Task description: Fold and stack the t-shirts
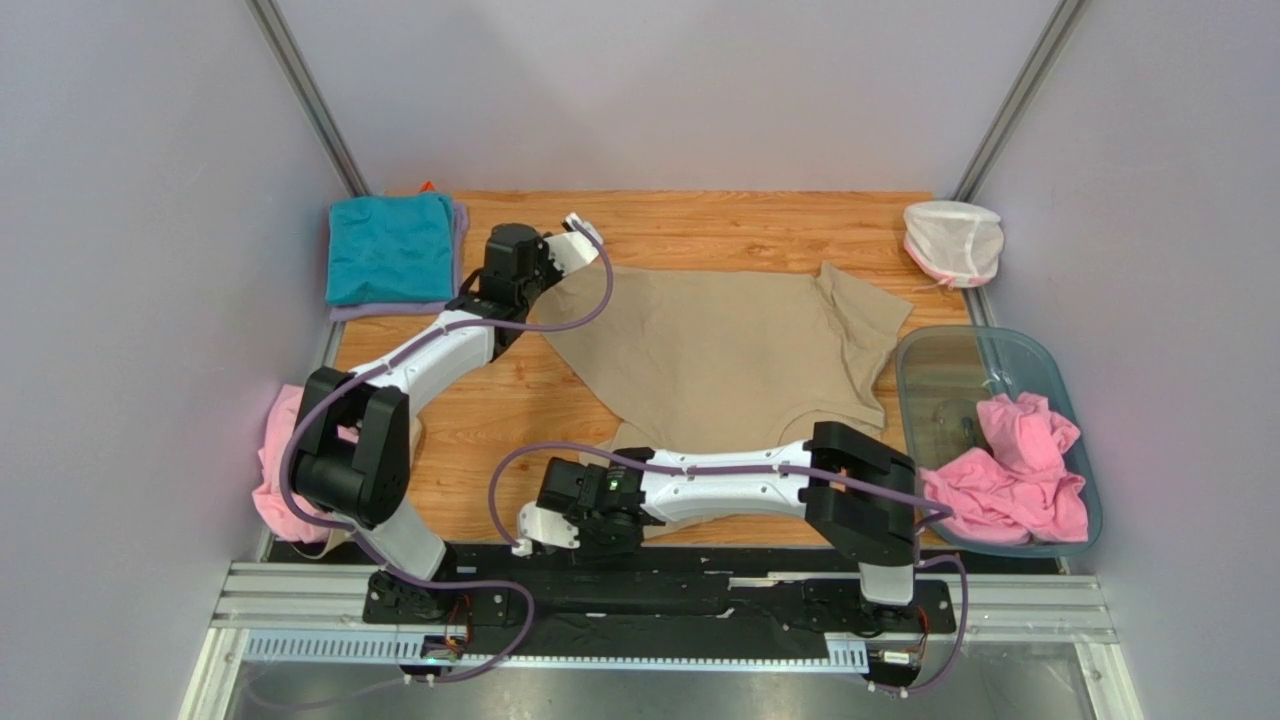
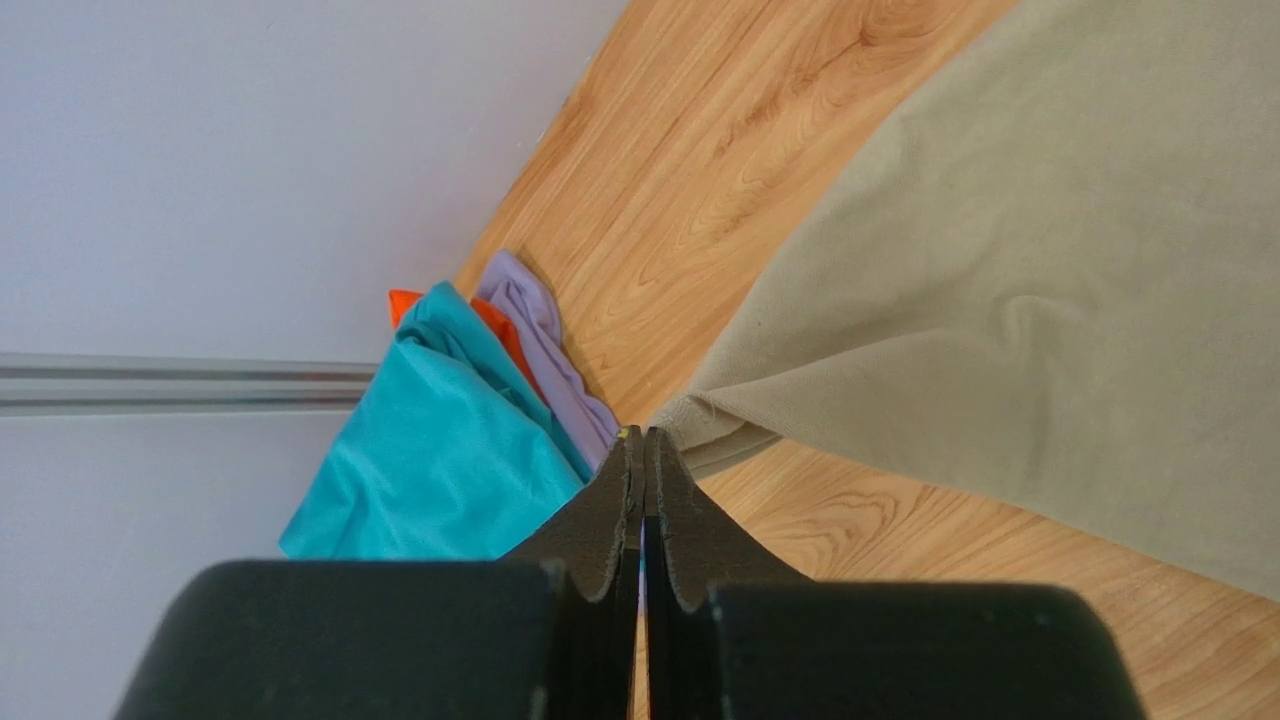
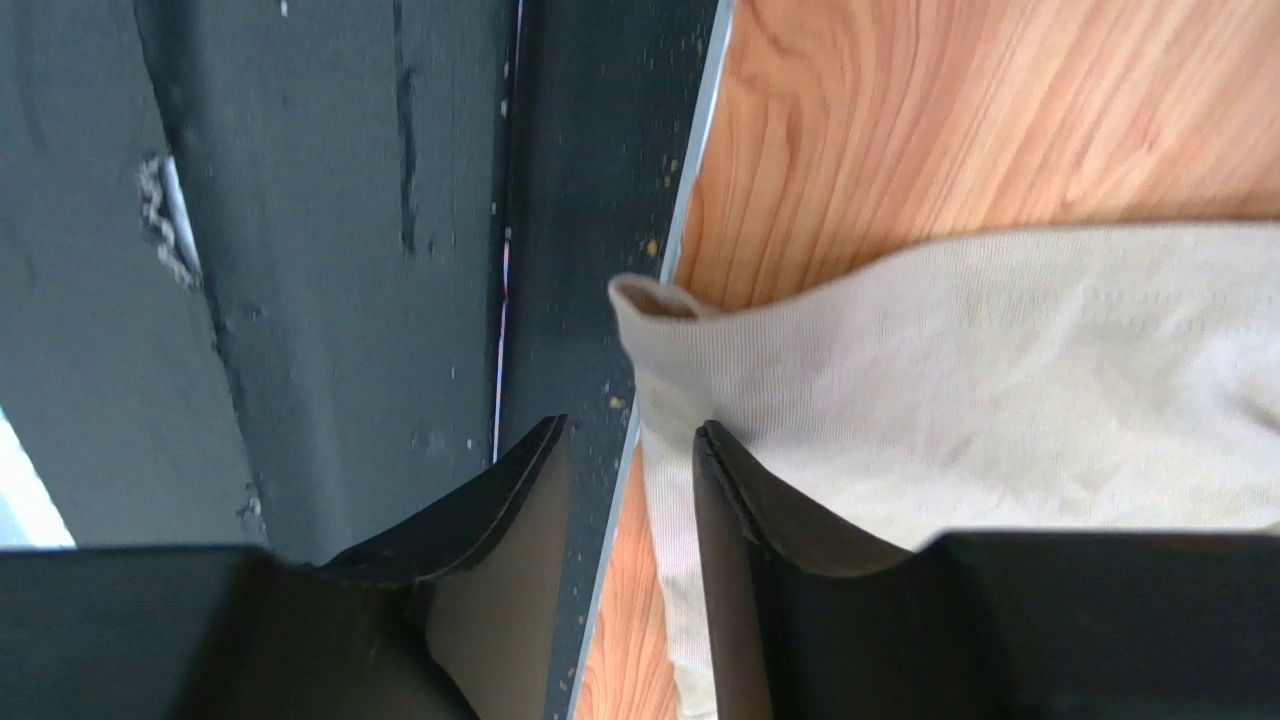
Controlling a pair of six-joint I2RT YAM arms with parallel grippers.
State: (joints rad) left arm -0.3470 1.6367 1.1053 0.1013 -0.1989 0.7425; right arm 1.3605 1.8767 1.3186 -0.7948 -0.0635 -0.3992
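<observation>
Left gripper [image 2: 643, 435] is pinched shut on a corner of the tan t-shirt [image 2: 1022, 270], centre frame; right gripper [image 3: 628, 435] stands part-open over its hem at the surface [image 3: 962, 105] edge.

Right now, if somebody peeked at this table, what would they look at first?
Probably the big tan t-shirt spread across the middle of the wooden table, with the left claw pinching it at its far left end. Next, the bright pink t-shirts crumpled in the clear tub on the right, and the teal t-shirt folded in the far left corner.
</observation>
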